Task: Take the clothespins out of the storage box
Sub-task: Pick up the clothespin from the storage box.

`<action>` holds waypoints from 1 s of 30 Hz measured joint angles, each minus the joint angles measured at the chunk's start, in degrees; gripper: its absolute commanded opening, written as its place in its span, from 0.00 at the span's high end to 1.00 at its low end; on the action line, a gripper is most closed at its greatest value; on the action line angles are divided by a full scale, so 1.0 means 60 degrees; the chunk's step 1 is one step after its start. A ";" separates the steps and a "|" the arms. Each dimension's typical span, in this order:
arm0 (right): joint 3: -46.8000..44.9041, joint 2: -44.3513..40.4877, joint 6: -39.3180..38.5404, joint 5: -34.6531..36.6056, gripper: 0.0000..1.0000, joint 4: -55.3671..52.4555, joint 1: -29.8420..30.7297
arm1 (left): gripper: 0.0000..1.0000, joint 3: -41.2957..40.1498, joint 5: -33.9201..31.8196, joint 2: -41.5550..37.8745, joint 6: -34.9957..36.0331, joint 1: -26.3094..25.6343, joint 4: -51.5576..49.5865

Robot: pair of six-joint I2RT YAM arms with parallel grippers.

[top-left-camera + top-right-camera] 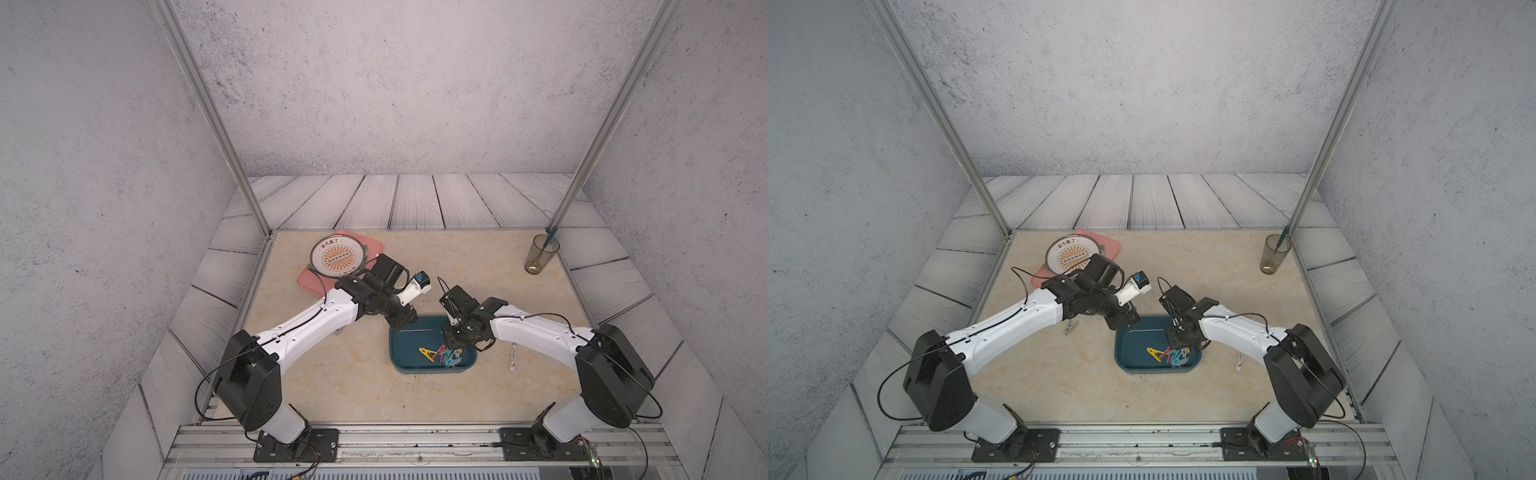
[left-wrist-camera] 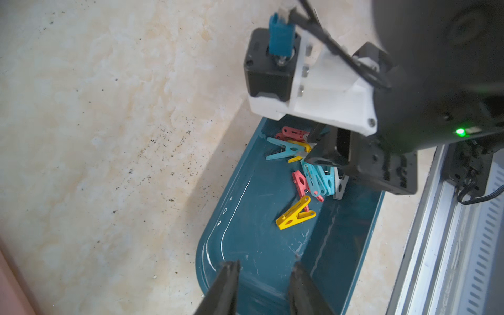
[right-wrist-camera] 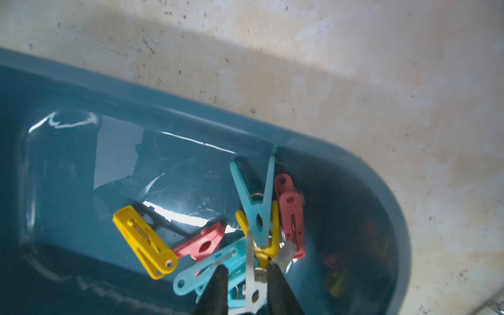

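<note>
Because the clothespins [image 1: 442, 356] are heaped at the 4 o'clock corner of the storage box [image 1: 409, 345], set mid-way on the worktop [image 1: 353, 382], the right hand [image 3: 247, 272] is positioned there, narrowly parted astride a grey clothespin [image 3: 255, 289]; a firm grip cannot be confirmed. The left hand [image 2: 265, 266] is held part-open and empty over the 10 o'clock corner, clear of the pick.

I log the storage box [image 3: 191, 117] as glossy, scuffed teal plastic, and the clothespins [image 3: 144, 240] as smooth coloured plastic with metal spring rings. The tabletop [image 1: 332, 374] reads as smooth, marble-look stone with dark specks. The tumbler [image 1: 540, 255] is brown-tinted glass, the frame posts [image 1: 226, 145] brushed metal, and the walls [image 1: 374, 83] rough and matt.
</note>
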 measured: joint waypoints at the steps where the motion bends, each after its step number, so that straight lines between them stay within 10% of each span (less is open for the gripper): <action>1: 0.0018 0.0058 0.0011 0.0029 0.75 0.0029 0.0000 | 0.63 0.0000 0.0007 -0.0036 -0.0004 0.0000 0.0004; 30: 0.0940 0.0066 -0.0208 -0.0415 1.00 0.0044 0.0069 | 0.62 -0.0222 0.0073 -0.0863 -0.0106 0.1053 -0.0076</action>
